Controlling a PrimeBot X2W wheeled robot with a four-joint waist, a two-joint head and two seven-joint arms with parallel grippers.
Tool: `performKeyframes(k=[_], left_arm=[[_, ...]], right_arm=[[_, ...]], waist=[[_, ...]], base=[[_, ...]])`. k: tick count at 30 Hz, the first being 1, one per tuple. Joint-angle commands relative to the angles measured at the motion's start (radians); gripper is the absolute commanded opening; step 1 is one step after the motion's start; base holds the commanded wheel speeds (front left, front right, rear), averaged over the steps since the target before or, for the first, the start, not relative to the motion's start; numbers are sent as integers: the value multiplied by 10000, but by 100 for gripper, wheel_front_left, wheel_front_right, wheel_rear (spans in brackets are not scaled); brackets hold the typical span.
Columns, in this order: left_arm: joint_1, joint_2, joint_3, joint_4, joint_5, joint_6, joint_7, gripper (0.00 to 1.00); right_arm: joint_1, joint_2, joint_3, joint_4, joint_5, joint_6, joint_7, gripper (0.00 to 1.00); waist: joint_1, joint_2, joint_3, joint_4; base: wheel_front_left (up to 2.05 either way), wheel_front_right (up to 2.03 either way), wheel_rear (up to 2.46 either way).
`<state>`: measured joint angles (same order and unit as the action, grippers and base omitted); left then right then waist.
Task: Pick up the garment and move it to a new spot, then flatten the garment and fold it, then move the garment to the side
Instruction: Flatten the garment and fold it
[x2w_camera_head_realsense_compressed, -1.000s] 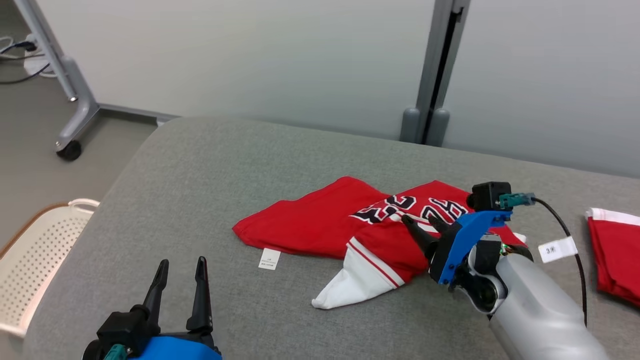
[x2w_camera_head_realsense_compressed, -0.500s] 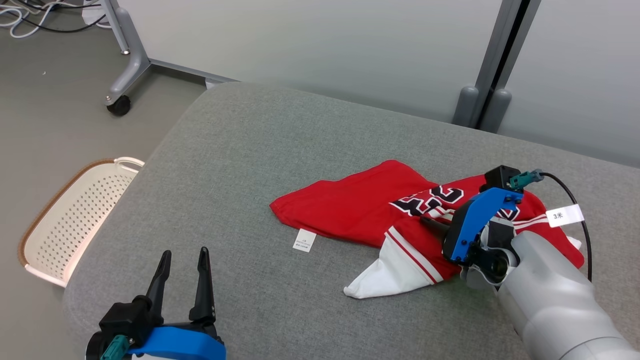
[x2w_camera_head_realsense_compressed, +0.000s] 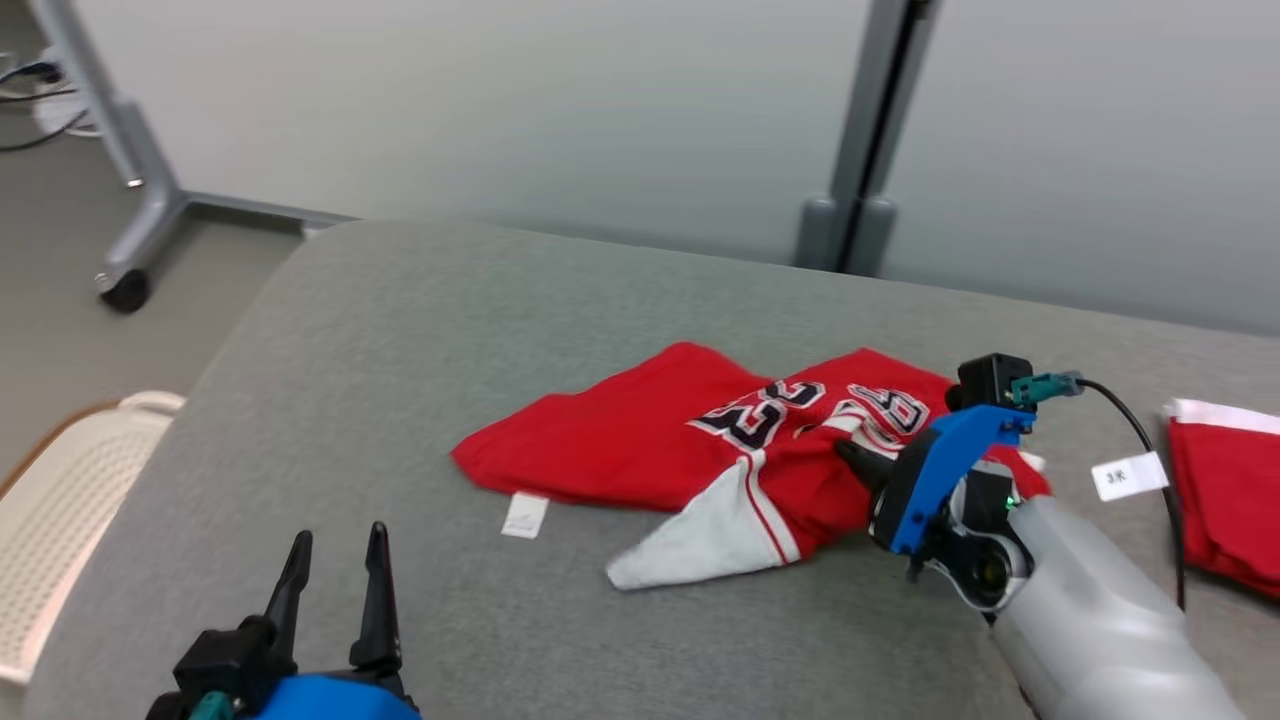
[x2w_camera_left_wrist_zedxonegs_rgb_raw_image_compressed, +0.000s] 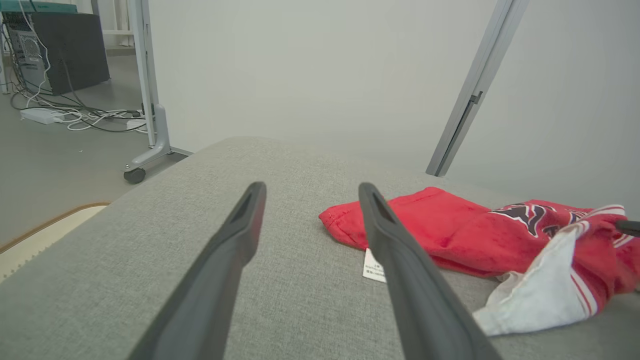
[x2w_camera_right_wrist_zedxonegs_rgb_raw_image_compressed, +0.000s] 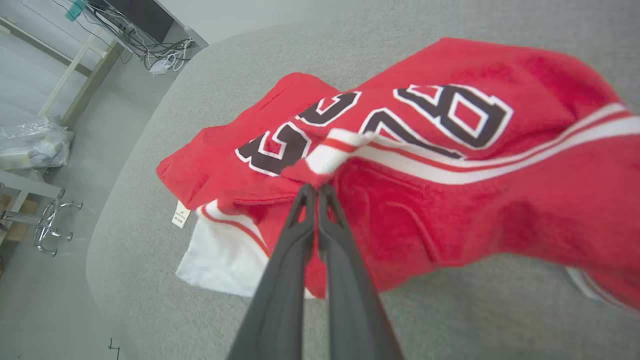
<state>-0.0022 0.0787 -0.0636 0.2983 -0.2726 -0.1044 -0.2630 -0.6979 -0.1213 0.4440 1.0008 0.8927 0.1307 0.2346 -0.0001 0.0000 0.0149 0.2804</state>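
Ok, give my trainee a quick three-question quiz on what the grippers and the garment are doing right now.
1. True or false: the right gripper is shut on the red garment.
2. The left gripper is: A) open, holding nothing; B) shut on the garment; C) shut, empty.
3. What small thing lies at the garment's near edge?
Key: 1 true. 2 A. 3 a white label.
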Motion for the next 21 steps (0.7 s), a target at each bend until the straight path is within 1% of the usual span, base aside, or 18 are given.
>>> performKeyframes(k=[1,5,9,14,16,19,21], left_arm=[[60,61,96,-40,43,-30,-26,100],[78,100,165,-59,79,-75,-26,100],[143,74,185,-63,104,-98,-26,100],[155,22,229,19,93,-105,-26,100],[159,2,203,62,110,-106,-26,100],[57,-28,190,115,115,-110,-26,100],[-18,-44,196,147,135,-118,-25,100]], right_arm=[[310,-338,155,-380,116,1,-9,0],[912,-1084,382,-1328,394,1,-147,0],[1550,-2096,514,-2103,528,3,102,0],[2291,-3284,578,-2974,594,1,390,0],[2499,-3694,550,-3128,572,1,426,0],[2529,-4217,478,-2881,233,1,245,0],[2327,-4253,328,-2631,22,1,-132,0]], waist=[[1,0,-398,-679],[1,0,-543,-1400],[1,0,-573,-1992],[1,0,-458,-2422],[1,0,-397,-2528],[1,0,-317,-2587],[1,0,-277,-2616]], base=[[0,0,0],[0,0,0],[0,0,0],[0,0,0],[0,0,0],[0,0,0],[0,0,0]])
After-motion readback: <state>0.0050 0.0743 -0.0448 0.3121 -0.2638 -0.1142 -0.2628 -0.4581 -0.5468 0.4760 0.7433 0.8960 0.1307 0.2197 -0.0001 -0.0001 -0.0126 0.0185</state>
